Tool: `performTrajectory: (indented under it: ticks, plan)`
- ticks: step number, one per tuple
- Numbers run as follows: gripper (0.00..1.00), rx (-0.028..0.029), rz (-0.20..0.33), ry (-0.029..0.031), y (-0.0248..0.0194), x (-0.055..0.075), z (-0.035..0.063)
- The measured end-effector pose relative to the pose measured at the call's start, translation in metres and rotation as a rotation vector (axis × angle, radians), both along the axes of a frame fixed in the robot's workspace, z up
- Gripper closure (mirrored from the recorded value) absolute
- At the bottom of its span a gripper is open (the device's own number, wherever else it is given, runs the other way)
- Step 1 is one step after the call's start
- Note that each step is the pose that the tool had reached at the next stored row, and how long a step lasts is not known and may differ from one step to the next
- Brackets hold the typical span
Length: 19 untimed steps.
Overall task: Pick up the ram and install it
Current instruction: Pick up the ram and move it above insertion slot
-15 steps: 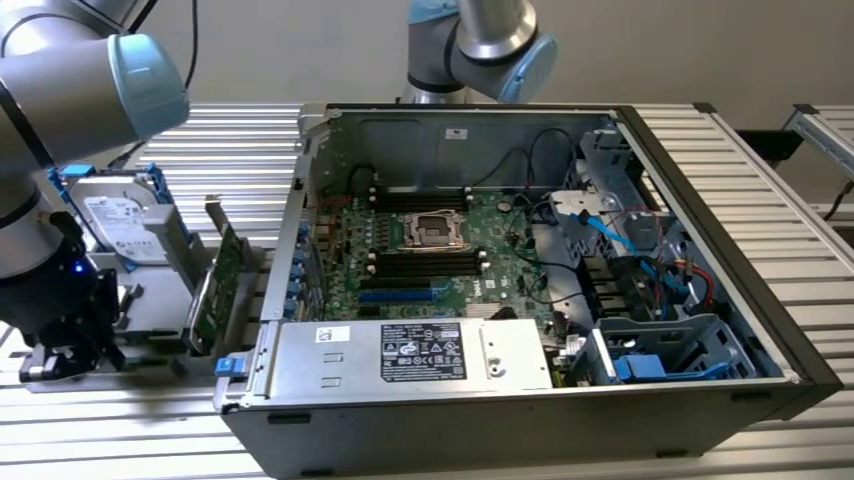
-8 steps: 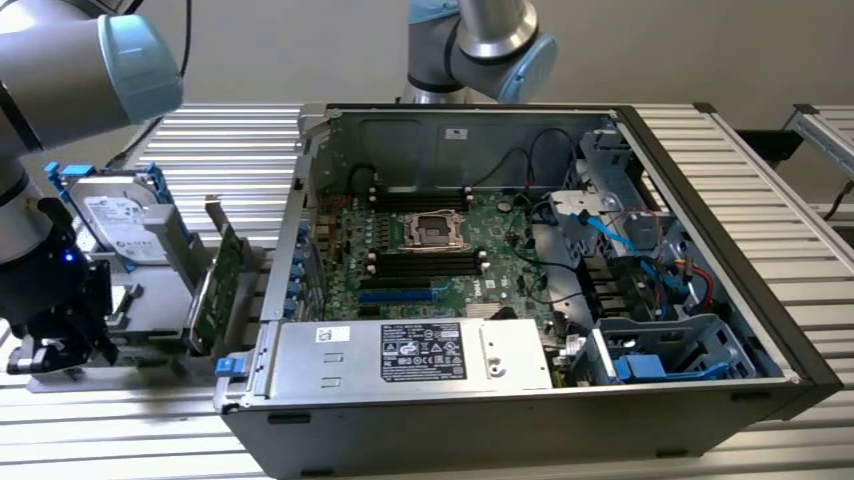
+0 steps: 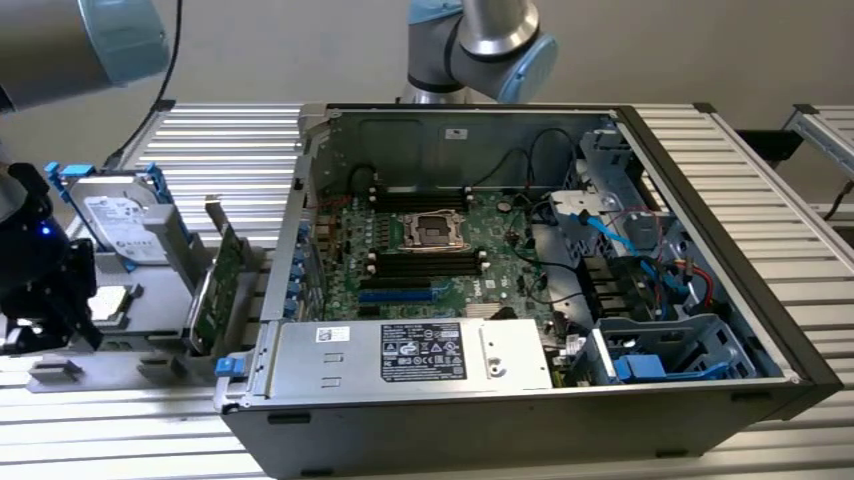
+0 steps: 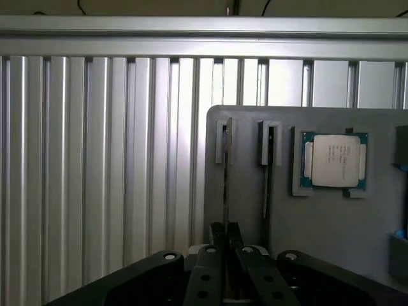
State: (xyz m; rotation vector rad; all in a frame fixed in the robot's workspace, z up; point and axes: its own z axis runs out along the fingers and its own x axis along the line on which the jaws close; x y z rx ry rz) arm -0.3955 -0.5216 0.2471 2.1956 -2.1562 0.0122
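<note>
Checking the fingers (image 4: 217,237) first: they look pinched together on the ram (image 4: 226,172), which shows edge-on as a thin line running out from between them. I'd call the gripper (image 4: 225,233) closed on the stick, seemingly near its middle. (benchrat)

Agreed, though the contact itself is hard to read. Where's the stick sitting? (slotjockey)

It's held on edge above the grey holder (image 4: 319,236), lifted out of the slot nearest the holder's edge that borders the bare slats of the aluminium worktop (image 4: 95,159). A second stick (image 4: 266,172) stands in the next slot in. Past that, a CPU (image 4: 335,160) lies flat in its pocket. (benchrat)

Handling-wise? (slotjockey)

My guess is it's light and thin. It's stiff along its length but easy to crack if twisted, and the chips and contacts won't like pressure. Pinching the flat faces seems sane, but the board is slick, so an off-centre hold could let it pivot.

For room, there are open slats on one side and the neighbour stick close on the other, so the free way looks like straight up. In the exterior view the open PC case (image 3: 534,290) sits well apart from the gripper. An expansion card (image 3: 220,285) stands upright between them. (benchrat)
</note>
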Motion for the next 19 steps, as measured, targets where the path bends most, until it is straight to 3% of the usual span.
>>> performTrajectory:
  ticks: [9, 19]
  plan:
    - [0.86, 0.0001, 0.0, 0.0123, 0.0001, 0.007, 0.0405]
    - [0.86, -0.0005, 0.0, 0.0356, 0.0018, 0.039, 0.0752]
